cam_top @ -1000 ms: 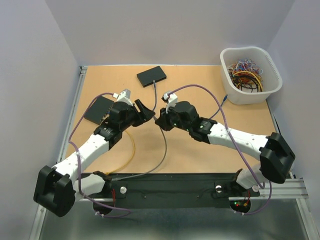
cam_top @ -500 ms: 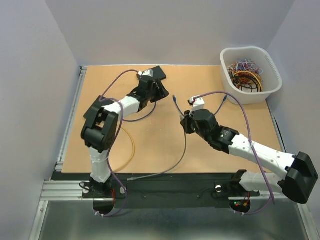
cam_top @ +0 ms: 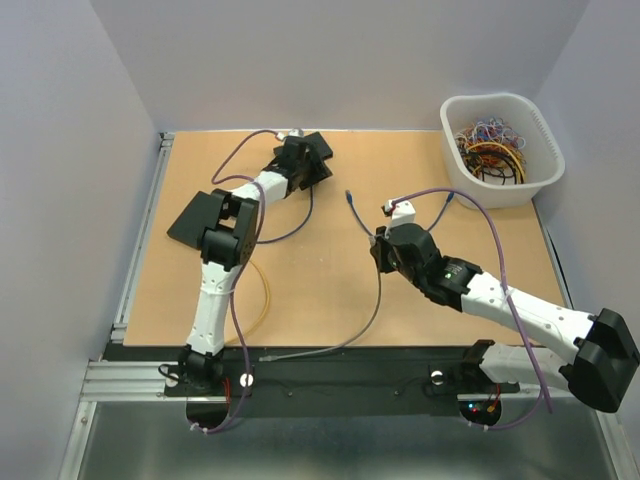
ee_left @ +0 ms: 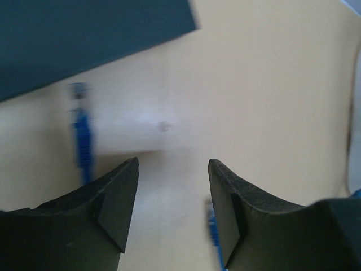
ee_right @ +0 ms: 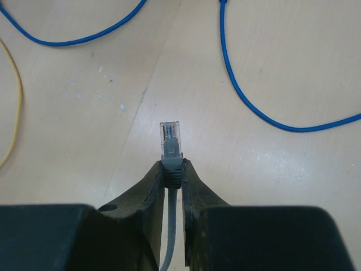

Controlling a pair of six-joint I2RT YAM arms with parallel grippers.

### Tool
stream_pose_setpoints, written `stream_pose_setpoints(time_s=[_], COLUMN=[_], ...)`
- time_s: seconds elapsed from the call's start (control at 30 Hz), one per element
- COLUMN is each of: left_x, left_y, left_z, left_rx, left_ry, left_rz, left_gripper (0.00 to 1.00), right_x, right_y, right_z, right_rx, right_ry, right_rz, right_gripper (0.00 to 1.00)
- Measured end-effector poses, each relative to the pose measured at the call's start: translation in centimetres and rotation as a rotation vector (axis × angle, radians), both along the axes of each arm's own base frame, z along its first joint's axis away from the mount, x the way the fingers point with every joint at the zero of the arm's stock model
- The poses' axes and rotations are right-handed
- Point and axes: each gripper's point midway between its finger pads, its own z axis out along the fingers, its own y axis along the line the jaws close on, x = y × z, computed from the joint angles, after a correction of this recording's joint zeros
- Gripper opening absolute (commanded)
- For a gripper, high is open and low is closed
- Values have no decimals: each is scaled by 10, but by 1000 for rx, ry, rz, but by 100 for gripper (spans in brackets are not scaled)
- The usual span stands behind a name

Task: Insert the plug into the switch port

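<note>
The right fingers point(ee_right: 151, 189) are clenched on the plug point(ee_right: 170, 135) by its grey boot, its clear tip pointing to 12 o'clock over the desk point(ee_right: 271, 169), well apart from the switch point(ee_left: 84, 39) at about 11 o'clock in the top view. The left fingers point(ee_left: 115, 197) stand released and empty near what seems, through blur, that switch's edge. The plug is light and hard with a brittle latch, and the limp cable point(cam_top: 370, 315) will drag, so the boot is the place to hold.
</note>
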Motion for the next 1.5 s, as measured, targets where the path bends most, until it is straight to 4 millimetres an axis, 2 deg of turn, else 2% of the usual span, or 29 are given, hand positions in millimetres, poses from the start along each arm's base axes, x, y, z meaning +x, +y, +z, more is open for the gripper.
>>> stream_pose_setpoints(time_s=[0.07,0.3,0.4,0.5,0.57,0.63,0.7,0.73,0.77,0.8,0.9,0.97,1.0,1.03,1.1,1.17,1.27,1.33,1.5], left_x=[-3,-11,-14,-10,-8,-1,17,28,36,44,66,80,86,93,103,112,142,154,165], left_y=[33,155,191,210,213,212,210,209,207,205,200,198,196,195,193,190,183,176,166], left_z=[-17,-18,-19,-18,-15,-12,-5,-1,2,3,7,4,5,3,2,-3,3,5,6], left_rx=[-3,25,34,34,38,38,30,24,17,12,-8,-21,-28,-40,-70,-103,-184,-239,-361], left_ry=[42,90,100,96,96,93,68,50,34,26,-10,-32,-44,-58,-81,-98,-185,-238,-318], left_rz=[39,224,292,327,333,330,327,324,321,316,299,291,290,290,286,280,256,233,216], left_gripper=[63,62,62,62,62,62,62,62,62,62,62,62,62,62,62,62,62,62,62], right_x=[0,4,8,26,47,75,108,118,145,158,218,244,261,268,277,274,273,269,235], right_y=[0,0,0,1,-2,-4,-6,-5,-5,-3,10,19,23,26,29,29,29,29,20], right_z=[0,-13,-21,-18,-15,-11,-7,-5,-6,-8,-23,-39,-57,-69,-100,-122,-119,-120,-125], right_rx=[-2,-37,-58,-38,-14,12,47,60,78,90,122,140,146,156,176,189,214,222,219], right_ry=[-2,25,45,65,78,89,91,90,95,97,105,118,140,156,214,267,277,284,335], right_rz=[-1,-3,-2,-14,-39,-64,-89,-90,-108,-109,-119,-117,-116,-117,-115,-119,-111,-105,-94], right_gripper=[1,1,0,0,0,0,0,0,0,0,0,0,0,0,1,1,1,1,0])
